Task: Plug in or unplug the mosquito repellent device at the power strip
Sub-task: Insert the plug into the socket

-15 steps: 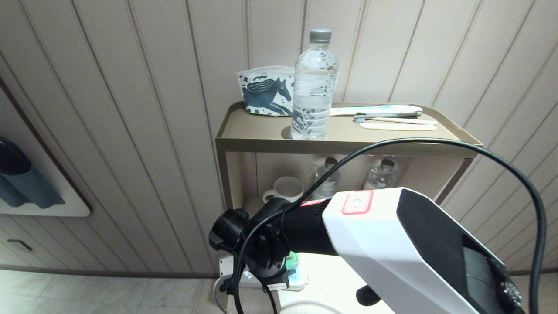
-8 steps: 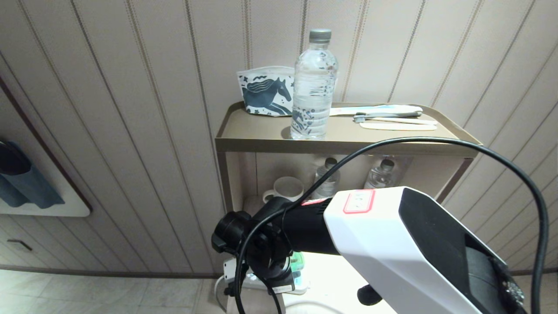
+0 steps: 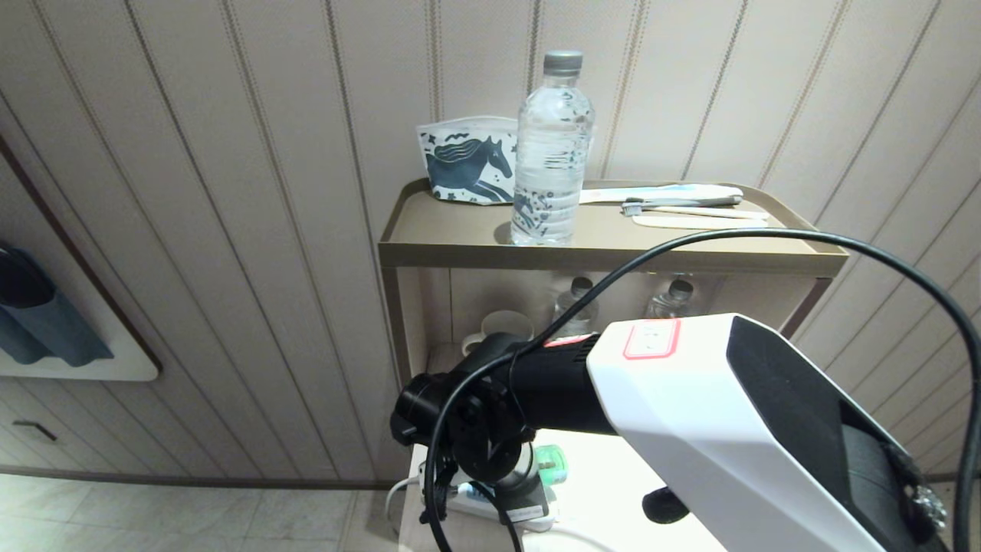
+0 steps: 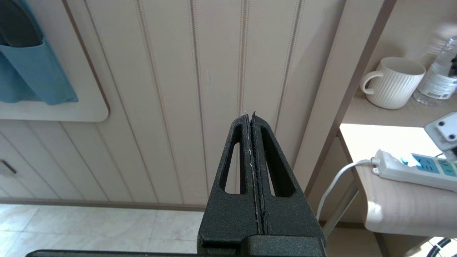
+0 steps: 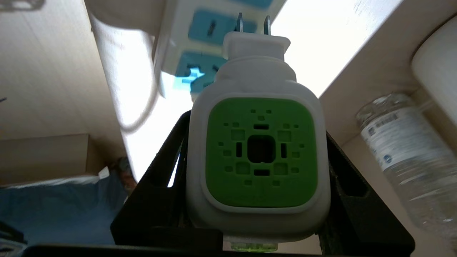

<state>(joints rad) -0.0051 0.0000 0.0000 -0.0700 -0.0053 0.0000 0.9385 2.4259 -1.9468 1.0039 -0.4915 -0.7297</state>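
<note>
My right gripper (image 5: 256, 128) is shut on the mosquito repellent device (image 5: 257, 153), a white unit with a green vented face held between the black fingers (image 5: 167, 157). Its two metal prongs (image 5: 240, 22) are bare and point at the power strip (image 5: 200, 32), just short of a light-blue socket panel. In the head view the device (image 3: 550, 460) shows green beside my right wrist, over the power strip (image 3: 540, 524) on the low surface. My left gripper (image 4: 249, 116) is shut, empty and parked to the left of the shelf; from there the power strip (image 4: 421, 171) and its cord are visible.
A shelf unit (image 3: 598, 257) stands against the panelled wall, carrying a water bottle (image 3: 552, 146), a horse-print pouch (image 3: 467, 161) and toothbrushes (image 3: 690, 208). A mug (image 4: 392, 82) and small bottles (image 3: 575, 307) sit on the lower level. A black cable (image 3: 766, 249) arcs over my right arm.
My right arm has shifted to the right with the device, and the wrist has turned. The left gripper and the shelf have stayed put.
</note>
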